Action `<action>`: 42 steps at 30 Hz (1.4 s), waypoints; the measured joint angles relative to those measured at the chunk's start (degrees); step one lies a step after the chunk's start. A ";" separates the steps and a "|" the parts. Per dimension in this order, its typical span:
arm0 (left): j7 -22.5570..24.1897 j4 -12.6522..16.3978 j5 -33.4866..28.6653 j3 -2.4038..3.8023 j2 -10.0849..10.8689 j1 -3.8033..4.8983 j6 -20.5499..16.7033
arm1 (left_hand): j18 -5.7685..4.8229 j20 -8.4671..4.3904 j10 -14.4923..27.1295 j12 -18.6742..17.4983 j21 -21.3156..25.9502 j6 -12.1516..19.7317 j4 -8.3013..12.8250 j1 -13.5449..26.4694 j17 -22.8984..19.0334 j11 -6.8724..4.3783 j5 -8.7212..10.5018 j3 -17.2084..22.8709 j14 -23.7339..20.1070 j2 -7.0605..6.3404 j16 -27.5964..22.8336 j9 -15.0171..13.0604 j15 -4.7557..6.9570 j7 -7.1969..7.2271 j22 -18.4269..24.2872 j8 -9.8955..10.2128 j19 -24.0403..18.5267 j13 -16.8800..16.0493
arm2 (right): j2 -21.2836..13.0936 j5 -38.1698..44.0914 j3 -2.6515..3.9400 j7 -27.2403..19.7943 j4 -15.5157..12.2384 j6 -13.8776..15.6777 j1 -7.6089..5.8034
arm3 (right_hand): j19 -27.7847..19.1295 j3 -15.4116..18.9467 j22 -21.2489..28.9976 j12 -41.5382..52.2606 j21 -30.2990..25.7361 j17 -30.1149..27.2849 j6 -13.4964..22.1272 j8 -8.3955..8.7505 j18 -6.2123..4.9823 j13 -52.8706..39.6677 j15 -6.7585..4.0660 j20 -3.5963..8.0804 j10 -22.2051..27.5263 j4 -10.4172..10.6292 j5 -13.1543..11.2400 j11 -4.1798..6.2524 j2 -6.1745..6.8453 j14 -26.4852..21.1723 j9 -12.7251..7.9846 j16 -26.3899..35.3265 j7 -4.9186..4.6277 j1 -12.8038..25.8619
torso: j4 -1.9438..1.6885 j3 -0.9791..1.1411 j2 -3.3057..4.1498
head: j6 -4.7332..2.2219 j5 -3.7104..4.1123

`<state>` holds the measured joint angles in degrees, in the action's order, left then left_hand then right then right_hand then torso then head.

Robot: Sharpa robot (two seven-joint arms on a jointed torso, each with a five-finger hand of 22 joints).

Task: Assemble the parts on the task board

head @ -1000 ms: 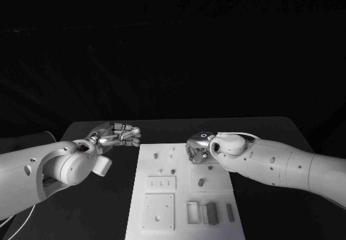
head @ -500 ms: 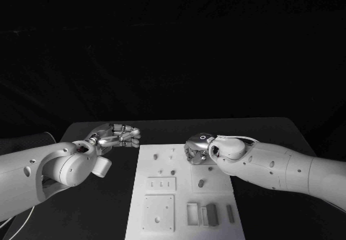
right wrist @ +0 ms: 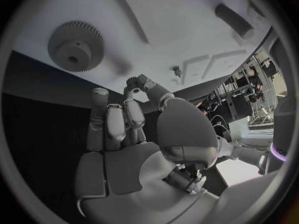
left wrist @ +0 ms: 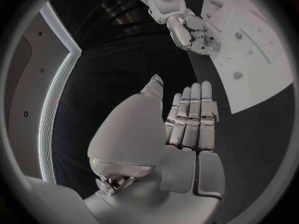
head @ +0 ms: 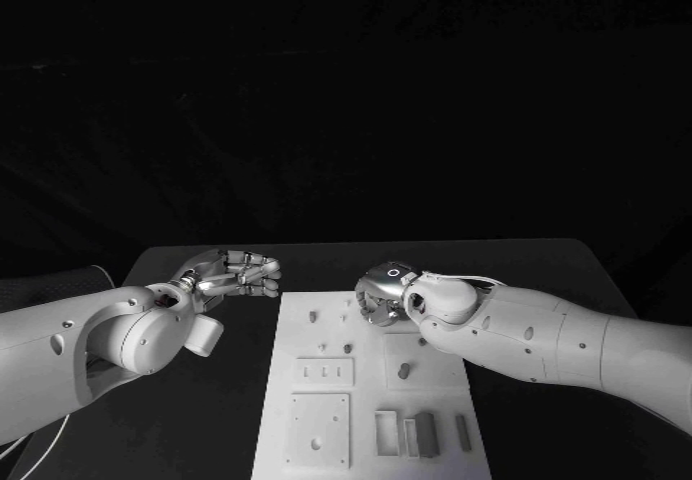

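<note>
Your left hand (head: 231,273) is hovering over the bench (head: 173,262) just off the white board's (head: 361,400) far left corner, fingers curled together on nothing. Your right hand (head: 382,293) is reaching over the board's far edge near a gear (right wrist: 74,46); I cannot tell its grip

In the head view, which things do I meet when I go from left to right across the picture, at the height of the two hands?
Left hand → bare far-left corner of the task board → right hand.
</note>
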<state>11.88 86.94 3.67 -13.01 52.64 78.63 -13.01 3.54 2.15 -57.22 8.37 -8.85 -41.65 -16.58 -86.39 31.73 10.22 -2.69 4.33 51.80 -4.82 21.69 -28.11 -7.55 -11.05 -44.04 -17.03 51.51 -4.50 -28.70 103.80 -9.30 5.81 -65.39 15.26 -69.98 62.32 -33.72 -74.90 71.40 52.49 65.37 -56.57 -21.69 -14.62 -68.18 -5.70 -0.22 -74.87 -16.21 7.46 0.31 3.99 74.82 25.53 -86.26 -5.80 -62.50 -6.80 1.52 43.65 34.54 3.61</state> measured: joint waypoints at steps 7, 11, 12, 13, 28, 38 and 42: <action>0.02 -0.10 0.00 0.01 -0.11 0.01 -0.03 | -0.06 0.00 0.00 -0.21 0.23 0.00 0.00 0.00 0.06 0.00 0.00 0.00 0.00 0.00 -0.21 0.06 0.00 0.00 -0.01 0.00 0.00 0.00 | 2.63 1.03 0.12 1.11 1.47 0.82 -0.23 | 0.21 -0.15 -0.05 0.00 0.09 -0.02 -0.01 0.00 0.04 0.09 -0.18 0.21 -0.01 0.16 0.00 0.00 0.16 0.19 0.00 0.00 0.01 0.15 | -0.09 -0.03 0.06 | -0.31 -0.16; 0.03 -0.15 0.00 0.02 -0.26 0.03 -0.05 | -0.15 0.00 0.00 -0.21 0.23 0.00 0.00 0.00 0.07 0.00 0.00 0.00 0.00 0.00 -0.22 0.06 0.00 0.00 -0.01 0.00 0.00 0.00 | 4.24 1.63 0.12 1.55 2.48 1.12 -0.22 | 0.23 -0.16 -0.05 0.00 0.09 -0.02 -0.01 0.01 0.07 0.09 -0.12 0.22 -0.01 0.16 0.01 0.00 0.25 0.26 0.00 0.00 0.01 0.23 | -0.09 -0.03 0.09 | -0.48 -0.21; 0.03 -0.16 0.00 0.02 -0.34 0.04 -0.06 | -0.16 0.00 0.00 -0.21 0.23 0.00 0.00 0.00 0.07 0.00 0.00 0.00 0.00 0.00 -0.22 0.06 0.00 0.00 -0.01 0.00 0.00 0.00 | 4.59 1.82 0.12 1.66 2.75 1.23 -0.22 | 0.24 -0.15 -0.04 0.00 0.09 -0.02 -0.01 0.02 0.07 0.12 -0.04 0.22 -0.01 0.16 0.00 0.00 0.31 0.35 0.00 0.00 0.01 0.30 | -0.09 -0.06 0.09 | -0.52 -0.21; 0.03 -0.16 0.00 0.03 -0.40 0.04 -0.06 | -0.17 0.00 0.00 -0.21 0.23 0.00 0.00 0.00 0.07 0.00 0.00 0.00 0.00 0.00 -0.22 0.06 0.00 0.00 0.00 0.00 0.00 -0.01 | 4.76 1.96 0.12 1.74 2.92 1.31 -0.22 | 0.24 -0.24 -0.04 0.00 0.09 -0.06 -0.01 0.02 0.08 0.12 -0.01 0.22 -0.02 0.07 0.00 0.00 0.31 0.38 0.00 0.00 0.02 0.30 | -0.09 -0.07 0.09 | -0.55 -0.21; 0.05 -0.29 0.02 0.07 -0.54 0.19 -0.08 | 0.31 0.01 0.00 -0.21 0.22 0.00 -0.15 -0.23 0.11 0.00 0.00 -0.15 0.21 0.23 -0.23 0.11 -0.21 0.00 0.03 0.00 0.01 0.04 | 5.76 3.92 0.15 3.46 3.83 3.68 -0.22 | 0.24 -0.46 -0.03 0.00 0.09 -0.25 0.04 0.25 0.40 0.16 0.01 0.22 -0.21 -0.15 -0.09 0.19 0.53 0.39 0.02 0.01 0.05 0.50 | -0.03 -0.04 0.16 | -0.88 -0.35; 0.05 -0.27 0.02 0.10 -0.78 0.49 -0.08 | 0.30 0.01 0.00 -0.21 0.22 0.00 0.01 -0.23 0.11 0.00 0.00 -0.31 0.21 0.23 -0.23 0.16 -0.21 0.00 0.08 0.00 0.01 0.04 | 7.20 4.44 0.16 3.66 5.81 4.08 -0.23 | 0.23 -0.63 -0.03 -0.01 0.08 -0.43 0.07 0.46 0.44 0.18 0.02 0.21 -0.21 0.01 -0.13 0.20 0.78 0.39 0.81 0.01 0.05 0.28 | -0.02 0.03 0.25 | -1.09 -0.55; 0.05 -0.24 0.02 0.10 -0.77 0.70 -0.09 | 0.28 0.01 0.00 -0.21 0.22 0.00 0.01 -0.23 0.11 0.00 0.00 -0.31 0.21 0.23 -0.23 0.16 -0.21 0.00 0.08 0.00 0.01 0.04 | 7.42 4.50 0.15 3.66 5.93 4.06 -0.23 | 0.23 -0.63 -0.03 -0.01 0.09 -0.49 0.08 0.50 0.45 0.22 0.02 0.21 -0.21 0.01 -0.14 0.19 0.78 0.38 0.82 0.01 0.05 0.29 | -0.05 0.07 0.30 | -1.05 -0.62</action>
<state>11.93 86.70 3.70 -12.92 51.87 79.33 -13.09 3.82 2.17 -57.22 8.16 -8.63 -41.65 -16.57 -86.63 31.84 10.21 -2.69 4.02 52.01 -4.59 21.46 -27.96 -7.76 -11.05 -43.97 -17.03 51.52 -4.46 -21.29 108.29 -9.15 9.48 -59.46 19.32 -70.21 62.56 -34.35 -74.93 71.40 52.58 64.88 -56.50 -21.19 -14.17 -67.96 -5.68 -0.01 -75.08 -16.20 7.32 0.50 4.77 75.21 26.35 -86.26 -5.75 -62.21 -6.85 1.58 43.95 33.49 2.99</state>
